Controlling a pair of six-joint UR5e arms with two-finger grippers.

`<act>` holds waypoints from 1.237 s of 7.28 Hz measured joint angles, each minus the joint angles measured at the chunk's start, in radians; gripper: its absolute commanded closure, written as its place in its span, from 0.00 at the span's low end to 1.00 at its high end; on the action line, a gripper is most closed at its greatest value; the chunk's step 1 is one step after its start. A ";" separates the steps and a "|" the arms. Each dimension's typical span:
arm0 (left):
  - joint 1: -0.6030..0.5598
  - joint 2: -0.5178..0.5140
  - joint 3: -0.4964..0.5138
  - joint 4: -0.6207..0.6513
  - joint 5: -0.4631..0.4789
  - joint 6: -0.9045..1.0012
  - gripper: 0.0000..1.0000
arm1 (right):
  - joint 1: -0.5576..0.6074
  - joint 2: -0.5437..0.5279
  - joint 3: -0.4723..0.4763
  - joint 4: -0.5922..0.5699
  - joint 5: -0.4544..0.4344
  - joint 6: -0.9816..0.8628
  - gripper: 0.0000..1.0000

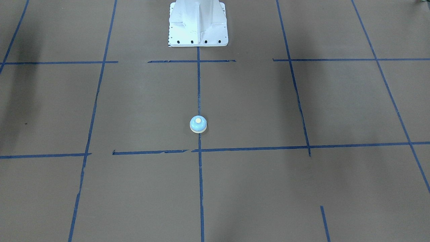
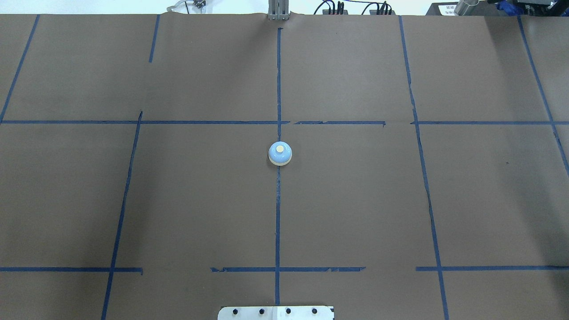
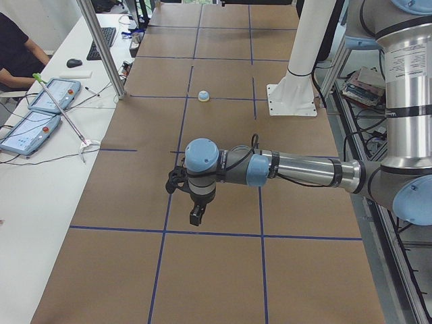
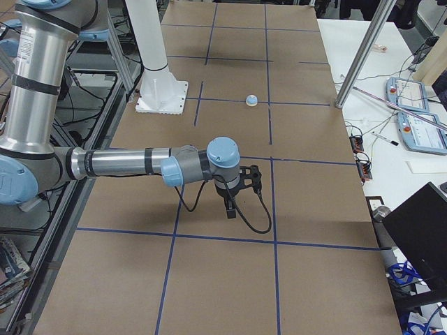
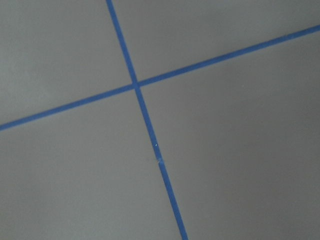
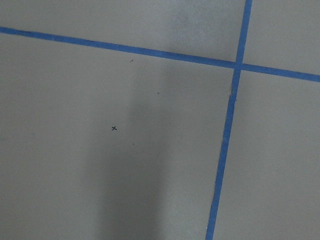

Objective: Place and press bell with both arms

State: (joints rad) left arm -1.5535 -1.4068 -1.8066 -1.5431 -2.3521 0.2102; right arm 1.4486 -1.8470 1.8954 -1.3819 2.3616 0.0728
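1. The small light-blue dome-shaped desk bell (image 2: 280, 154) with a cream button stands upright on the brown paper-covered counter (image 2: 355, 200). It sits on the central blue tape line (image 2: 278, 222), out in front of the white pedestal base (image 1: 198, 23)
2. The left robot arm (image 3: 297, 169), silver-tubed with light-blue caps, holds its forearm nearly level over the counter. Its wrist is bent so the black left end effector (image 3: 196, 214) points straight down, clear of the paper and well apart from the bell
3. The right robot arm (image 4: 119, 162) takes a like pose towards the counter's other end, with the black right end effector (image 4: 230, 208) hanging downward
4. I cannot tell whether either end effector is open or closed
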 measured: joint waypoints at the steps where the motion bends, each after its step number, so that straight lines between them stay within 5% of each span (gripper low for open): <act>1: -0.005 0.006 0.050 0.006 -0.015 0.003 0.00 | 0.000 -0.012 0.001 -0.001 0.000 -0.033 0.00; 9: -0.018 0.013 -0.032 0.161 -0.041 0.004 0.00 | 0.000 0.004 -0.001 -0.081 0.010 -0.084 0.00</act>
State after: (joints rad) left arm -1.5711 -1.3936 -1.8381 -1.3826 -2.3928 0.2143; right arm 1.4488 -1.8426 1.8942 -1.4633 2.3715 -0.0113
